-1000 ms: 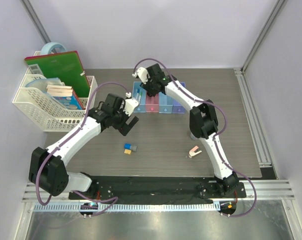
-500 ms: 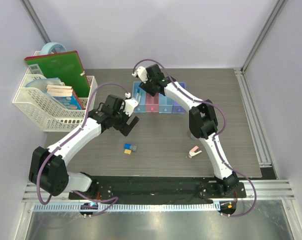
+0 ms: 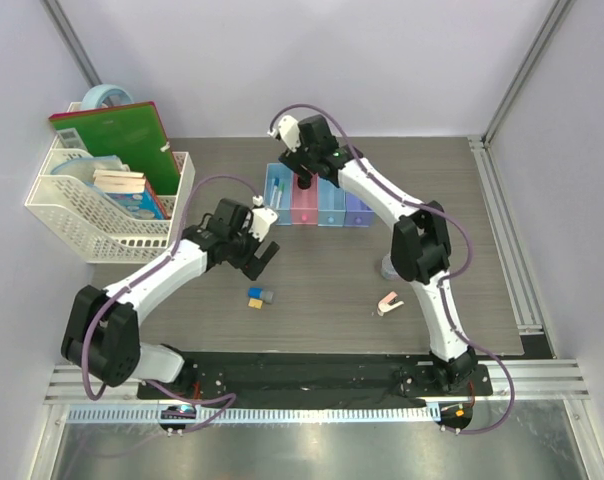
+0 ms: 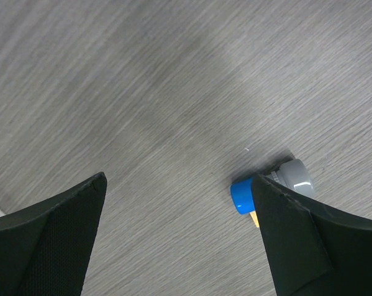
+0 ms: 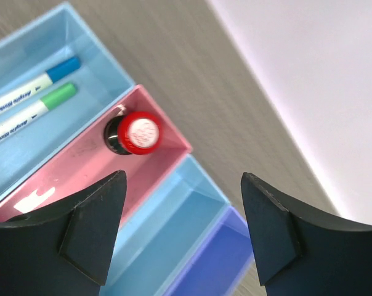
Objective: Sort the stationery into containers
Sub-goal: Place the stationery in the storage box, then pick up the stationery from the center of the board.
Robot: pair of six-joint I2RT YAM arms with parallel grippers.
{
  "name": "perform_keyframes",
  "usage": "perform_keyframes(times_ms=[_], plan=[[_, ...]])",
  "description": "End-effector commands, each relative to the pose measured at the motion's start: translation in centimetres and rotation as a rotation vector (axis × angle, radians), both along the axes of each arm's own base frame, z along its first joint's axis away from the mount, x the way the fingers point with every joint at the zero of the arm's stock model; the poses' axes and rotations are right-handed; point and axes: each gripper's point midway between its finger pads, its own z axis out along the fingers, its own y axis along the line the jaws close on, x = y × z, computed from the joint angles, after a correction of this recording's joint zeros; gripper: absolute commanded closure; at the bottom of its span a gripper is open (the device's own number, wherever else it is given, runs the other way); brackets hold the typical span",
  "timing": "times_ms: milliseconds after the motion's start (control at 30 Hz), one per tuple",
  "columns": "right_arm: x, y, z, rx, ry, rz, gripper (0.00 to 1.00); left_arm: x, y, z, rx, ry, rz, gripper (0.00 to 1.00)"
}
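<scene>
Grey wood-grain table (image 3: pixel 322 265) carries everything. The biggest task piece on it is the row of four joined bins (image 3: pixel 317 200), lying directly beneath the right claw (image 5: pixel 183 179). That claw hangs spread and empty over the pink bin (image 5: pixel 75 169). The red-and-black knob (image 5: pixel 137 132) rests inside that bin just ahead of the fingertips, touching neither finger. The left claw (image 4: pixel 177 180) is likewise spread wide and holds nothing. It hovers over bare table with two small things just beyond one fingertip: the blue-and-grey stick (image 4: pixel 297 175) in sight, the yellow block (image 4: pixel 254 217) mostly hidden by that finger.

The step in hand looks to be the left arm's pick from that cluster. To do it well, the claw should shift sideways until one piece sits midway between its tips, then drop straight and close on that one alone. The two appear to touch, so a careless closure would likely shove the neighbour or pinch both at once. The right claw would do best to lift away from the bins, leaving room for the drop.

Counted from large to small:
- One white mesh basket (image 3: pixel 102 215), well apart on the left claw's outer side.
- Four bins.
- Two claws.
- Two pens in the end light blue bin (image 5: pixel 26 49), one bin over from the right claw: the blue-tipped pen (image 5: pixel 47 75) and the green-capped pen (image 5: pixel 44 102).
- One knob.
- One grey round tub (image 3: pixel 386 268) and one pink-white clip (image 3: pixel 388 303), both well behind the right claw toward the arm bases.
- One blue-and-grey stick and one yellow block.
</scene>
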Motion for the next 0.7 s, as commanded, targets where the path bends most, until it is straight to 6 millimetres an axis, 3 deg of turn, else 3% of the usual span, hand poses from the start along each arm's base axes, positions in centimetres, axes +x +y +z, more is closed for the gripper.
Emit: perform_keyframes(times_ms=[0, 100, 200, 233, 267, 333, 433, 467, 500, 533, 667], plan=[[-1.7, -1.3, 12.1, 0.136, -0.194, -0.038, 0.2, 0.3, -1.1, -1.0, -0.048, 0.02, -0.024, 0.0], [-3.9, -2.6, 12.8, 0.143, -0.178, -0.039, 0.19, -1.1, -1.8, -1.6, -0.063, 0.08, -0.103, 0.01], [-6.1, -4.3, 11.8, 0.132, -0.141, -0.053, 0.19, -1.5, -1.0, -1.7, -0.004, 0.043, -0.204, 0.01], [-6.9, -4.8, 10.1, 0.11, -0.106, -0.06, 0.19, -1.6, -0.8, -1.7, 0.012, 0.033, -0.233, 0.01], [-7.5, -5.6, 10.8, 0.112, -0.117, -0.07, 0.19, -1.5, -0.6, -1.5, 0.035, 0.011, -0.289, 0.01], [-8.5, -6.7, 9.4, 0.096, -0.087, -0.093, 0.18, -2.1, -0.7, -1.2, 0.047, 0.008, -0.371, 0.01], [-9.9, -8.1, 9.7, 0.104, -0.087, -0.121, 0.18, -3.5, -0.6, -1.3, 0.063, 0.04, -0.52, 0.03], [-10.5, -8.5, 8.5, 0.099, -0.061, -0.132, 0.18, -4.4, -0.3, -1.6, 0.07, 0.078, -0.554, 0.04], [-11.1, -8.9, 9.2, 0.111, -0.07, -0.136, 0.18, -4.4, -0.5, -1.4, 0.071, 0.061, -0.627, 0.04], [-11.6, -9.3, 8.3, 0.101, -0.052, -0.14, 0.18, -4.4, -0.5, -1.5, 0.076, 0.064, -0.651, 0.04], [-12.9, -10.5, 8.1, 0.096, -0.048, -0.147, 0.18, -4.7, -0.5, -1.8, 0.089, 0.071, -0.761, 0.05]])
